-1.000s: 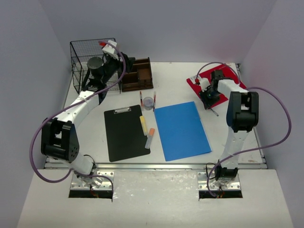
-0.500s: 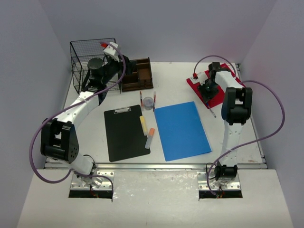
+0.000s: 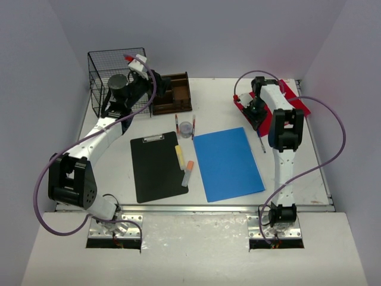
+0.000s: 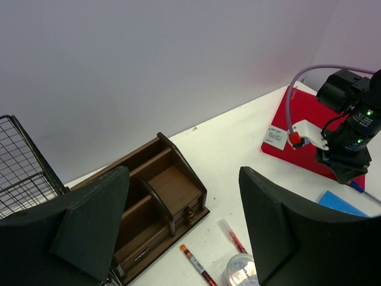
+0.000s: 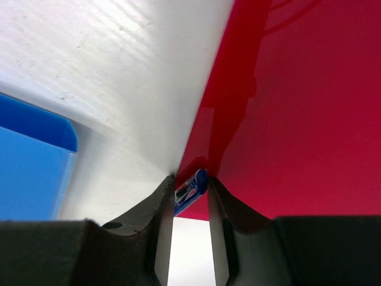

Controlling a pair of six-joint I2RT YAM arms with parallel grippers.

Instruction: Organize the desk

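Note:
The white desk (image 3: 223, 104) carries scattered stationery. My right gripper (image 3: 257, 113) is low at the near-left edge of a red folder (image 3: 292, 95). In the right wrist view its jaws (image 5: 190, 182) are closing around a blue pen (image 5: 191, 187), whose cap sits against the red folder (image 5: 297, 107). The pen's shaft (image 3: 262, 142) trails toward me. My left gripper (image 3: 150, 80) hovers open and empty by the wire basket (image 3: 113, 74). In its wrist view the left gripper (image 4: 181, 179) hangs above the brown wooden organizer (image 4: 155, 202).
A black clipboard (image 3: 156, 170) with a yellow highlighter (image 3: 179, 154) and an orange-capped marker (image 3: 188, 173) lies centre-left. A blue folder (image 3: 228, 164) lies beside it. Two red pens (image 3: 177, 124) flank a small clear container (image 3: 186, 128). Purple cables loop around both arms.
My right gripper moved left and back along the red folder's edge, closing on the blue pen, which shifted with it. The left gripper barely moved.

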